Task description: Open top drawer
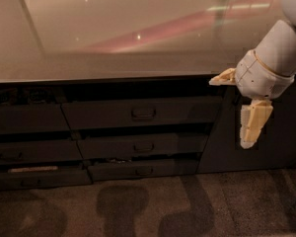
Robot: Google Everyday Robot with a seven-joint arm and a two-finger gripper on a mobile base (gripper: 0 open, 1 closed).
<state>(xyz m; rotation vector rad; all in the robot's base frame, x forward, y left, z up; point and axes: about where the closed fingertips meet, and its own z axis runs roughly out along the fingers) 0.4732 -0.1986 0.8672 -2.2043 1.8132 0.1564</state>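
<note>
The top drawer [103,115] is the widest dark drawer, just under the counter edge, with a small bar handle [143,113] at its centre. Its front sits flush with the cabinet, so it looks shut. My gripper [230,111] hangs on the white arm at the right, in front of the drawer's right end and level with it. It is open and empty: one cream finger [254,125] points down and the other [222,78] sticks out to the left. It is well to the right of the handle and touches nothing.
Two narrower dark drawers [144,146] [144,171] lie below the top one. More drawers [24,117] stack at the left. A dark cabinet door [286,137] stands behind the gripper. The glossy beige counter [128,33] overhangs above. Brown carpet [138,206] is in front.
</note>
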